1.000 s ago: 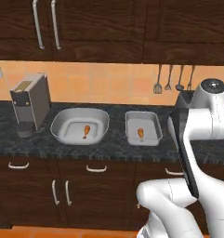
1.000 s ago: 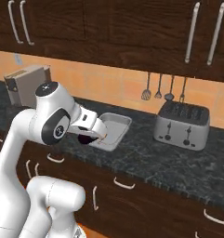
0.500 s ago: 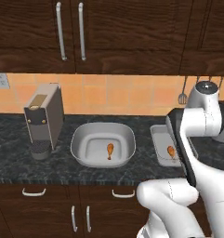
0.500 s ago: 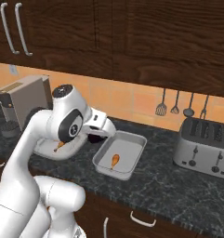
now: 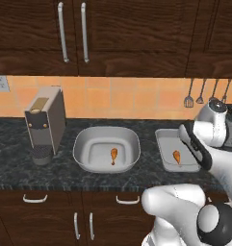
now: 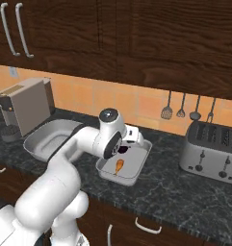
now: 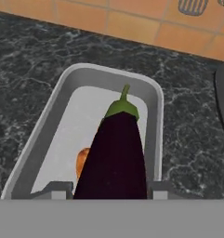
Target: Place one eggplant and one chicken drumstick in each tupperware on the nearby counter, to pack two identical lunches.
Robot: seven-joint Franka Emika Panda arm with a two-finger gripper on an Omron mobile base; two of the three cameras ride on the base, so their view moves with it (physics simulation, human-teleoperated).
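My gripper (image 7: 108, 190) is shut on a dark-purple eggplant (image 7: 115, 153), its green stem pointing away from the hand. It hangs over the shallow grey tupperware tray (image 7: 155, 107), where an orange-brown chicken drumstick (image 7: 82, 160) lies partly hidden under the eggplant. From the right base view the gripper (image 6: 122, 149) sits above the tray (image 6: 136, 169) and its drumstick (image 6: 118, 166). The wide grey tub (image 5: 83, 144) to the left holds another drumstick (image 5: 113, 155). Both containers rest on the dark speckled counter (image 5: 11, 163).
A coffee machine (image 5: 45, 125) stands left of the tub. A silver toaster (image 6: 211, 151) is right of the tray. Utensils (image 5: 188, 101) hang on the orange tile wall. Dark cabinets are above, and drawers with silver handles (image 5: 128, 200) are below.
The whole picture has shifted, so the base has driven along the counter. The gripper, still holding the eggplant, now hangs over the tray rather than beside its front edge.
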